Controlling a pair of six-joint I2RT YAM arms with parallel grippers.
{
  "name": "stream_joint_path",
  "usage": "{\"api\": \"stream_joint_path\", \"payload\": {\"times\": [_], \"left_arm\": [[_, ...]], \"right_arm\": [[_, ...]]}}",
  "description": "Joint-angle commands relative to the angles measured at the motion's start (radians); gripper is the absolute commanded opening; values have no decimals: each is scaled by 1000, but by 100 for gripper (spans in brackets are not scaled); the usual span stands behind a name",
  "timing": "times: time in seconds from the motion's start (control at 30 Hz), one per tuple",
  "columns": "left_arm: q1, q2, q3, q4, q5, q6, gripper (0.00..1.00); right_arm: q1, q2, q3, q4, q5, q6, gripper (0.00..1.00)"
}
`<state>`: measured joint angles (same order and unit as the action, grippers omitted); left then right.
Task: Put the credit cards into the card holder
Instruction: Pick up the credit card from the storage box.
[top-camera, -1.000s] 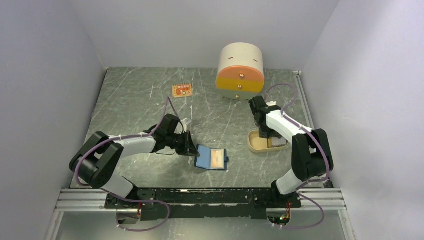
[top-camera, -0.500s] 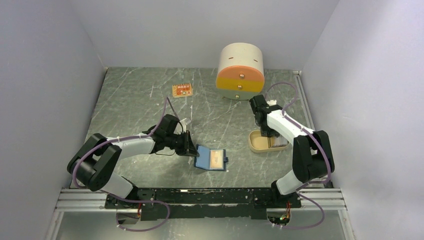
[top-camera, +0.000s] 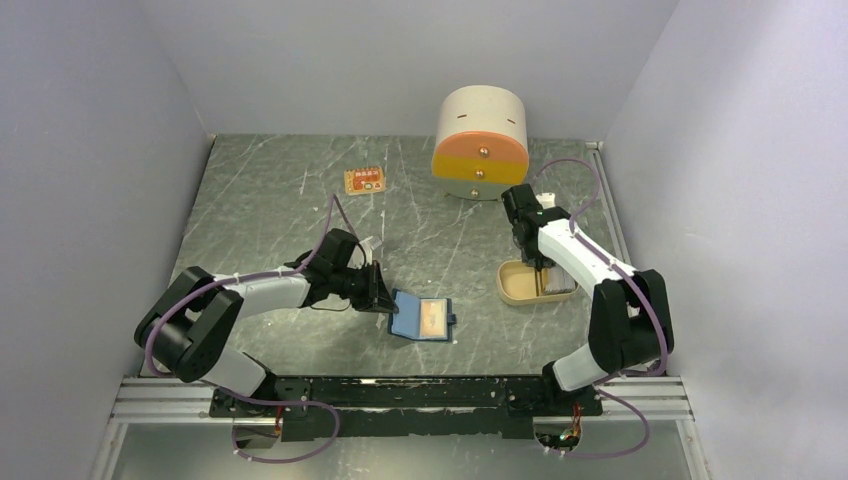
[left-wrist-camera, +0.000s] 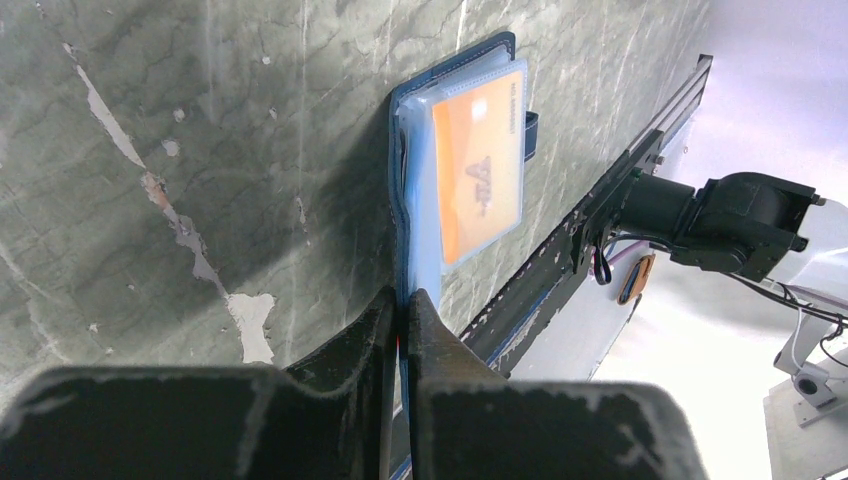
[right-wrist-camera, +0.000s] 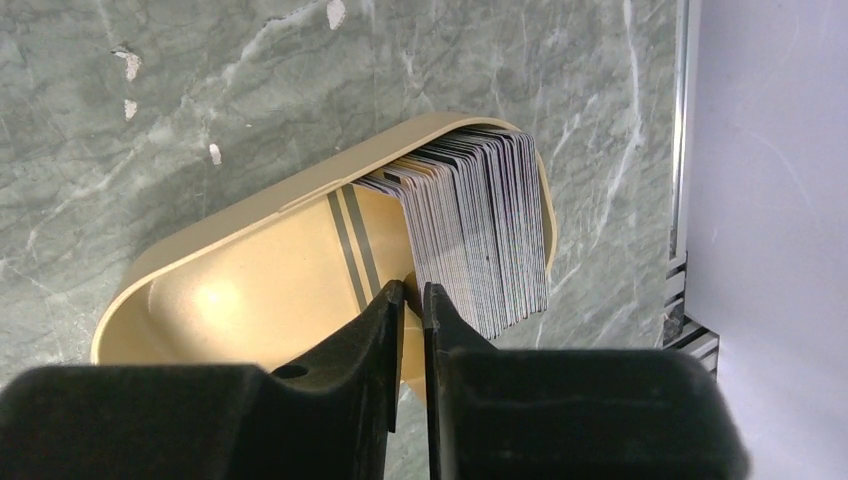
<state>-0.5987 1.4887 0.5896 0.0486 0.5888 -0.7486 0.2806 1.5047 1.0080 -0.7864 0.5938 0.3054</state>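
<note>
Many credit cards (right-wrist-camera: 480, 230) in tray (right-wrist-camera: 250, 300); right gripper (right-wrist-camera: 412, 292) grip unclear

Light: soft, even — from above
Shadow: dim beside the card holder (left-wrist-camera: 425, 245)
Glare: bright spot in the tray (right-wrist-camera: 215, 300)
Washout: left wrist view's right edge

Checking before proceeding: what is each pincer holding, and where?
The left pincer pinches the card holder by its cover edge. The right pincer meets the credit cards; a grip cannot be told.
</note>
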Motion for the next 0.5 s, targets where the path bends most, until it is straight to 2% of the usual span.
{"api": "stream_joint_path", "payload": {"times": [0.0,0.27,0.47], "left_arm": [[4,5,-10,18,5,-4,10],[3,0,-15,20,0,-13,10],[4,-10,-26,18,-34,-44,9]], "right_arm": [[-9,-15,14,5,6,-10,13],[5,-42,51,-36,-66,-3,0],[36,-146,41,-41,-272,24,0]]}}
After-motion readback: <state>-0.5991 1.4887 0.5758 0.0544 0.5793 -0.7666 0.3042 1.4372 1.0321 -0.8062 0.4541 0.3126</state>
